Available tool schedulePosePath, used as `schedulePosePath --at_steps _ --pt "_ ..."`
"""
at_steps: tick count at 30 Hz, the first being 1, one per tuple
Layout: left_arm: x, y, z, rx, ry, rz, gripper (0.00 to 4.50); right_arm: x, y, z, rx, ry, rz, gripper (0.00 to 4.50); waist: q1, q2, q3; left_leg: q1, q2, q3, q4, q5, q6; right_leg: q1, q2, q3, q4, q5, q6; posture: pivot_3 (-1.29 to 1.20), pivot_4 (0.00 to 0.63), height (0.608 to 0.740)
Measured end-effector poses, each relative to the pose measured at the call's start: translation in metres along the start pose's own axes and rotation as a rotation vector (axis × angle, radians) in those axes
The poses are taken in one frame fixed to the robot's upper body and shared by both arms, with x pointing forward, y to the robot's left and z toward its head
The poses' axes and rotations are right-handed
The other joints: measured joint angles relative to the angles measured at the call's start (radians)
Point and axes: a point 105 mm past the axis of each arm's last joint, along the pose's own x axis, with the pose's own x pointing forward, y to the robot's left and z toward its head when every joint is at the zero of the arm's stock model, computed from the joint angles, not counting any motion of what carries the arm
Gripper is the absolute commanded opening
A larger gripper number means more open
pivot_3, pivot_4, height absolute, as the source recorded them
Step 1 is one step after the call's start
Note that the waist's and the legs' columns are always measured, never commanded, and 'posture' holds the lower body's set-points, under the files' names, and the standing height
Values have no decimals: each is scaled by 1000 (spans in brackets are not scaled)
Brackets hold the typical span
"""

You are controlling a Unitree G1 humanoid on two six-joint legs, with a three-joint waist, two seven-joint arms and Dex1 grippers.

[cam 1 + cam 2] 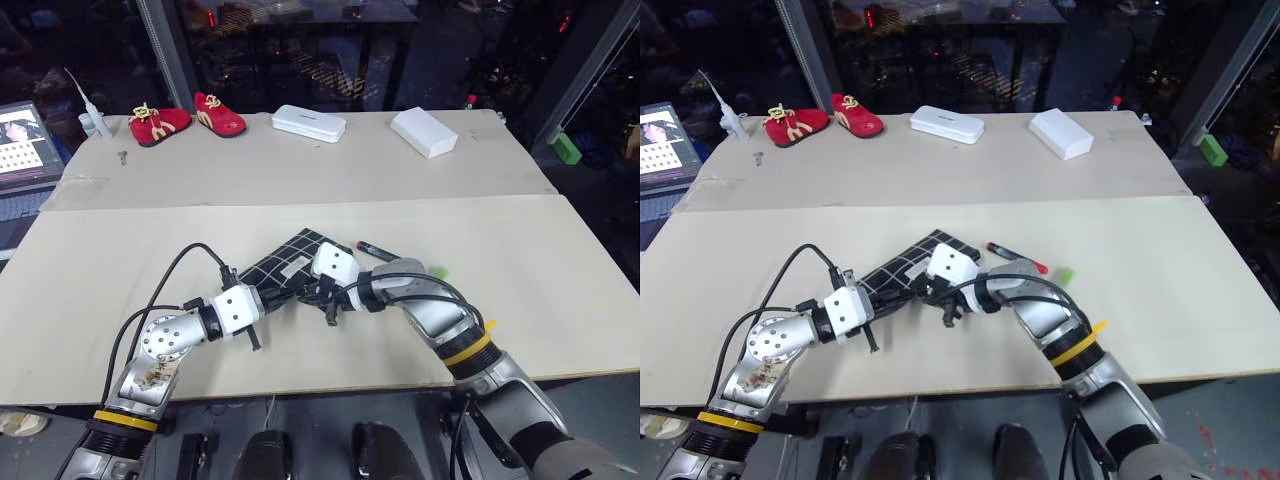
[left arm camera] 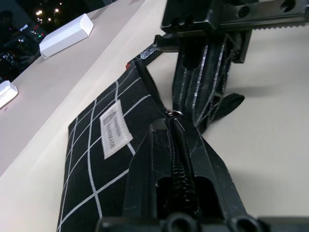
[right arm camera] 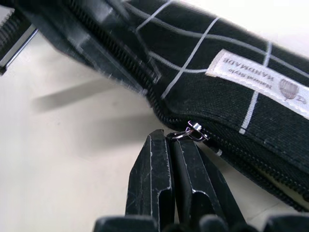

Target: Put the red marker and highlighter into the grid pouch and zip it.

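Pale board covers the bench, with dark glass and metal posts behind it. Near the front edge lies the flat black fabric grid pouch, angled, its white label up. The left hand is pressed together on the pouch's zipper edge, pinning that end. The right hand is pressed together on the zipper pull cord, judging by the small metal ring sitting right at its tips.

The slim black marker with a red cap and the stubby light-green highlighter lie on the bench just beyond the right arm, outside the pouch, so I'd say the zip is being worked open first. To do that well, draw the pull along the line of the teeth while the left hand holds its end taut and flat.

Far back sit two white boxes, red shoes and a laptop, all well apart. Only the right forearm crowds the pens.
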Motion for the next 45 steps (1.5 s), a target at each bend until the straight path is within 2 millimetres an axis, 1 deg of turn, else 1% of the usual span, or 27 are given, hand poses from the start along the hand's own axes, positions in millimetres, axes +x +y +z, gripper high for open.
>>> schedulePosePath --at_steps 2,3,6,7,8,9,11,14,17,19,21,22,24,25,27,29,33,34,36,38,41,45 --pt "0 1 0 0 0 3 0 2 -6 7 49 -51 -19 20 -2 0 0 0 0 0 0 0 0 0 0 0 0 0 0 0 150 740" --pt "-1 2 0 1 -1 10 0 4 -8 10 73 -70 -25 747 -2 0 0 0 0 0 0 0 0 0 0 0 0 0 0 0 150 740" --pt "-1 3 1 4 -3 14 0 2 -13 9 96 -74 -37 1627 2 0 0 0 0 1 0 0 0 0 0 0 0 0 0 0 150 740" --pt "-1 3 1 3 -3 13 0 1 -13 8 99 -73 -31 2041 4 0 0 -1 0 1 0 0 0 0 -1 -1 0 0 0 0 150 740" --pt "-1 2 1 4 -3 11 0 0 -12 7 103 -73 -20 2285 4 0 0 -1 0 1 0 0 0 0 -1 -1 0 0 0 0 150 740" --pt "0 1 3 8 -11 3 0 -9 -13 3 117 -72 -25 2714 6 0 0 -2 0 1 0 0 0 0 -1 -1 -1 0 0 0 150 740" --pt "0 -1 4 7 -16 0 0 -27 1 -1 160 -106 33 3372 14 0 0 -3 0 0 0 0 1 0 -1 -2 0 0 0 0 150 740" --pt "1 -3 4 2 -20 -2 0 -62 27 -10 288 -136 117 3372 18 0 0 -3 0 -2 0 -1 1 0 -2 -2 -2 0 0 0 150 740" --pt "1 -3 4 0 -20 0 0 -92 40 -14 320 -129 99 3372 19 0 0 -1 0 -3 0 -1 1 1 -2 -1 -2 0 0 0 150 740" --pt "2 -4 4 -2 -25 0 0 -106 41 -16 353 -129 22 3372 16 -1 0 2 0 -3 0 -1 1 2 0 0 -1 -1 -1 0 150 740" --pt "2 -5 4 -5 -26 0 0 -115 30 -19 382 -121 -105 3372 11 -1 0 4 1 -3 0 -1 1 3 0 1 0 -1 -2 0 150 740" --pt "2 -6 4 -6 -29 0 0 -121 20 -21 397 -116 -190 3372 9 -1 0 5 1 -3 0 0 0 3 0 1 0 -1 -2 0 150 740" --pt "2 -7 4 -8 -29 0 0 -128 7 -25 425 -111 -309 3372 7 -1 0 6 1 -3 0 0 0 5 0 1 0 -2 -2 0 150 740" --pt "3 -8 4 -10 -34 -4 0 -136 -6 -31 447 -94 -436 3372 7 -1 0 5 0 -3 0 0 0 5 0 1 0 -2 -2 0 150 740" --pt "3 -12 4 -14 -38 -10 0 -151 -22 -46 481 -42 -601 3372 8 -1 0 4 0 -2 0 0 0 4 -1 1 -1 -2 -2 0 150 740" --pt "2 -14 2 -16 -38 -14 0 -161 -30 -57 498 -6 -699 3372 9 -1 0 3 -1 -2 0 -1 1 3 -1 1 -1 -2 -1 0 150 740" --pt "3 -15 -2 -23 -36 -20 0 -184 -45 -87 542 110 -913 3372 10 -1 0 2 -2 -1 0 -1 1 3 -1 1 -1 -2 -1 0 150 740" --pt "3 -15 -3 -24 -35 -21 0 -189 -48 -89 552 111 -957 3372 11 -1 0 2 -2 -1 0 0 1 3 -1 1 -1 -2 -1 0 150 740" --pt "3 -15 -5 -23 -37 -23 0 -195 -53 -87 573 90 -1029 3372 7 -1 0 2 -1 -2 0 0 1 3 0 1 0 -2 -1 0 150 740" --pt "4 -15 -3 -17 -47 -22 0 -194 -54 -85 596 74 -1061 3372 3 -1 0 3 -1 -2 0 0 1 3 0 1 0 -2 -1 0 150 740" --pt "5 -15 -5 -21 -54 -18 0 -187 -52 -79 642 48 -1097 3372 0 -1 0 2 0 -3 0 0 1 2 0 1 0 -2 -1 0 150 740" --pt "6 -18 -6 -28 -64 -14 0 -176 -45 -74 694 44 -1098 3372 2 -1 0 2 0 -3 0 0 1 2 -1 1 0 -2 -1 0 150 740"
